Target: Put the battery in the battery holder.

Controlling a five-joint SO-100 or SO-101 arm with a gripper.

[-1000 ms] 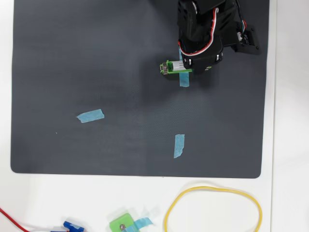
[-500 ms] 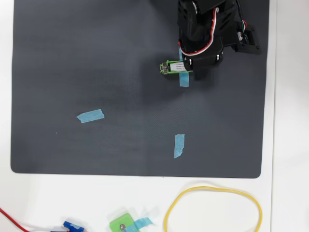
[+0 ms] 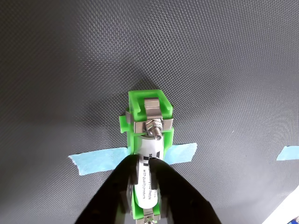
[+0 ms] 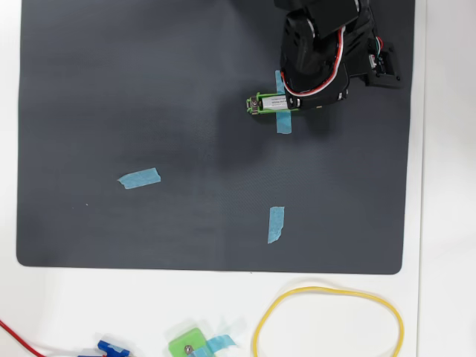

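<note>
In the wrist view, the battery [image 3: 150, 163] is seen lying lengthwise inside the battery holder [image 3: 145, 113], a bright-green frame with a metal contact at its far end. The holder is crossed by a blue tape strip [image 3: 100, 159] and sits on a dark mat [image 3: 60, 70]. The gripper [image 3: 145, 179] is positioned over the near part of the battery, its black fingers close to it; whether the jaws are pressing it cannot be told. In the overhead view, the holder [image 4: 262, 103] is shown beside the arm [image 4: 323, 44].
</note>
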